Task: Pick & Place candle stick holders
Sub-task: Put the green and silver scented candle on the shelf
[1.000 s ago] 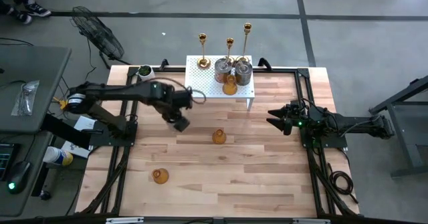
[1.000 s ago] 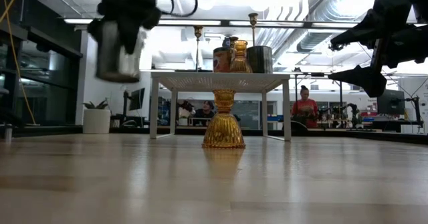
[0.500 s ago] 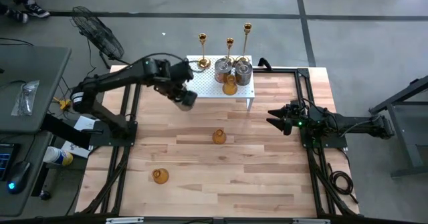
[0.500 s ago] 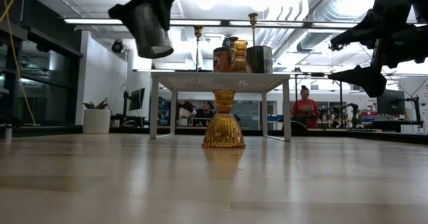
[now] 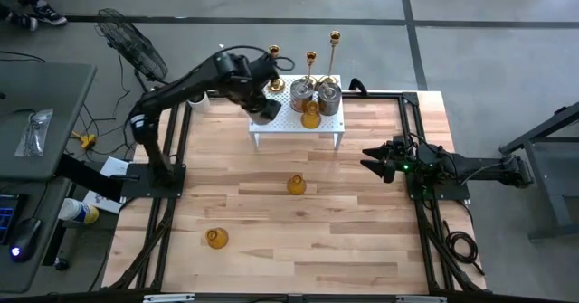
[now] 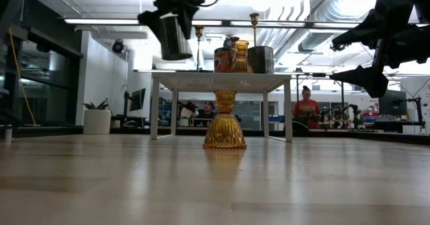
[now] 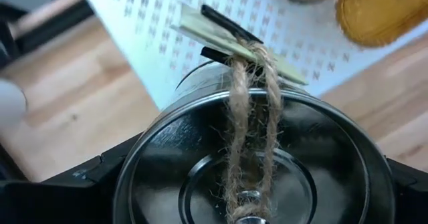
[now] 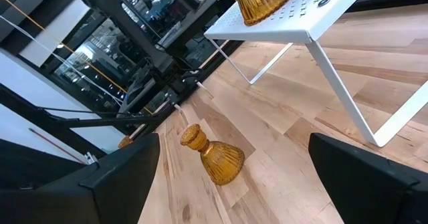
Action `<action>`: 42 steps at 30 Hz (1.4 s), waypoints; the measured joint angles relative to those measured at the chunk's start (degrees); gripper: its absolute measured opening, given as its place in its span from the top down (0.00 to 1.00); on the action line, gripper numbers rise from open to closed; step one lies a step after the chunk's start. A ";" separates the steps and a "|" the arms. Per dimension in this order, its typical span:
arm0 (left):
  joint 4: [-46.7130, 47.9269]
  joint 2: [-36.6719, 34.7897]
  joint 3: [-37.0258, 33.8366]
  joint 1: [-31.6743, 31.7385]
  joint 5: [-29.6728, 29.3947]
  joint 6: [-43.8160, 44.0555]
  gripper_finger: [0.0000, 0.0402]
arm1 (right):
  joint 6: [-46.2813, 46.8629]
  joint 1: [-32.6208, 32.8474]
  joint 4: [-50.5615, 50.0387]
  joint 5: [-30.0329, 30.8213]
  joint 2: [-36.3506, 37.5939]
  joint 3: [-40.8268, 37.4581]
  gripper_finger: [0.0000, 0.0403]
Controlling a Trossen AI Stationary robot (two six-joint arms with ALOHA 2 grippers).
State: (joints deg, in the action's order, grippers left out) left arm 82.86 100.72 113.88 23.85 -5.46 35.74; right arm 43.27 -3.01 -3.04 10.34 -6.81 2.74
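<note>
On the white rack [image 5: 280, 124] stand two silver cups [image 5: 314, 95], one amber holder [image 5: 311, 116].

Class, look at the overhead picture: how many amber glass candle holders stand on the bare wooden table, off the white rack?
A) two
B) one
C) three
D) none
A: one amber holder stands mid-table and another nearer the front left, while the third sits on the white rack.

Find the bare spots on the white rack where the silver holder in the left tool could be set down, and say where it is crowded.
The rack is bare at its front left, under the left tool carrying the silver cup. Its right half is crowded: two silver cups and an amber holder in front of them, with gold sticks behind.
</note>
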 joint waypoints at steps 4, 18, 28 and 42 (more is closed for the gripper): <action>0.10 3.68 3.49 0.97 -0.84 -4.14 0.12 | 0.00 0.00 0.01 0.01 0.00 0.00 0.07; -0.35 7.51 4.51 2.19 -3.93 -1.79 0.12 | 0.00 0.01 0.01 0.01 0.00 0.00 0.07; -4.31 8.33 4.51 2.43 -2.37 4.62 0.12 | 0.00 0.01 -0.01 0.00 0.00 0.00 0.07; -5.57 9.61 4.42 2.87 -2.62 5.71 0.12 | 0.00 0.00 -0.01 0.01 0.00 0.00 0.07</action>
State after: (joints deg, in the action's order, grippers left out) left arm 77.29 110.33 118.30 26.72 -8.08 41.45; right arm 43.27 -3.01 -3.05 10.35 -6.81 2.74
